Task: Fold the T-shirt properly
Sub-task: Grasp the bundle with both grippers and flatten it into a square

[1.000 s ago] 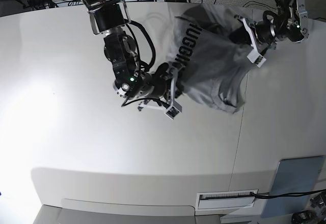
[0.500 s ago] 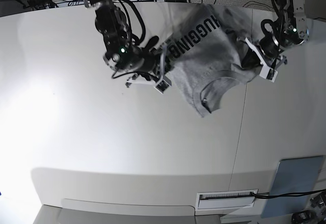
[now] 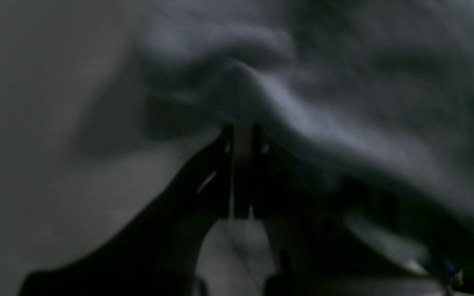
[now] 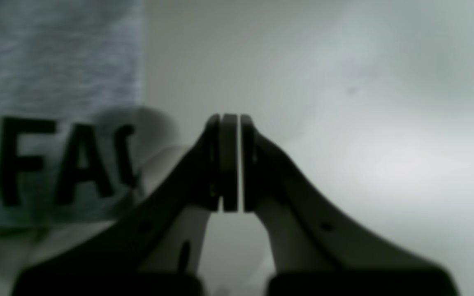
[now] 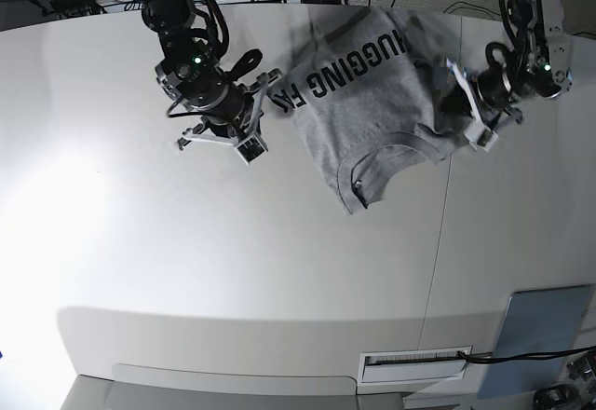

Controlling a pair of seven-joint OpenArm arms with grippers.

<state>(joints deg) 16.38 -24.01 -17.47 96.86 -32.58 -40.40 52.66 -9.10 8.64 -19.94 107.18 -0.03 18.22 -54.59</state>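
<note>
1 heather-grey cotton T-shirt with black block lettering [image 5: 335, 116], lying bunched and skewed toward the far side of the white table [image 5: 233, 261], between 2 black-and-silver robot arms. Lettered face is partly up, ribbed crew neck opening points to the near side, cloth rumpled near the robot's left arm. Folding: looks early to me, no neat fold or squared edge visible, shirt reads as a loose heap. Left to do, as I judge it: spread flat, sleeves in, sides in, then halve it. Grippers, 2: right gripper [image 4: 231, 164] closed up, nothing between its tips, beside the shirt's lettered end and apart from it. Left gripper [image 3: 243, 172] also closed to a narrow line, at the shirt's other side; cloth lies right at its tips, but the wrist view is dark and blurred, can't tell if any is pinched. Other stuff: 1 flat grey-blue rectangular pad [image 5: 540, 331] at the near corner, 1 white slotted panel [image 5: 413, 369] at the near edge. Next probably needs a grip on a shirt edge; pulling from 1 side only could twist it more.
</note>
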